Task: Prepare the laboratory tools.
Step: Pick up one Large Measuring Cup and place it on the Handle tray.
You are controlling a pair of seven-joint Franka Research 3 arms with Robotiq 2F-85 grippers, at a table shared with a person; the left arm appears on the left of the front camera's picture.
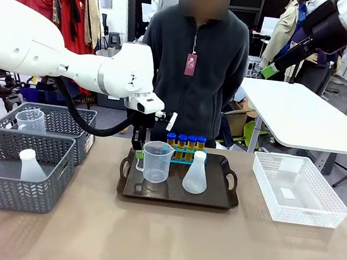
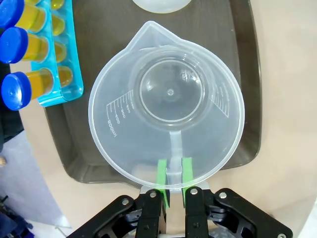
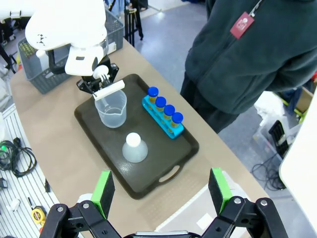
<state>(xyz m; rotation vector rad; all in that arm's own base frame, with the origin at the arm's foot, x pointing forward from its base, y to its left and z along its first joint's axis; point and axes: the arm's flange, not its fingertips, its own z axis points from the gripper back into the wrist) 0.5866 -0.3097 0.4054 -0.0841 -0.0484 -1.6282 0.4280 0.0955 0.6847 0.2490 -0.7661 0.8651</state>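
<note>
The left gripper point(image 2: 172, 191) stands over the middle of the left end of a dark tray point(image 1: 222, 201), its green pads point(image 2: 161, 178) pressed together on the thin handle of a clear measuring beaker point(image 1: 157, 161). Directly ahead of the fingers, the beaker is held upright and empty just over the tray, spout pointing away from the gripper. Off to the gripper's left, four yellow tubes with blue caps point(image 1: 185, 146) stand in a blue rack point(image 2: 62, 74), close beside the beaker's rim. A white conical flask point(image 1: 195, 173) stands just past the beaker's spout side, on the tray.

The right gripper point(image 3: 161, 191) hangs high above the table with its fingers spread wide, holding nothing, the tray and a person in a dark fleece point(image 3: 257, 59) below and beyond it.

The likeliest trouble lies in the grip itself: the handle is a narrow strip, and the light beaker could swing or twist between the pads if lifted or released abruptly. A sideways drift toward the rack could catch the beaker's wide rim on the nearest tube caps and tip the rack. A push forward could knock the flask, which looks light enough to slide or topple. Opening the fingers before the base is flat on the tray could leave the beaker rocking.
</note>
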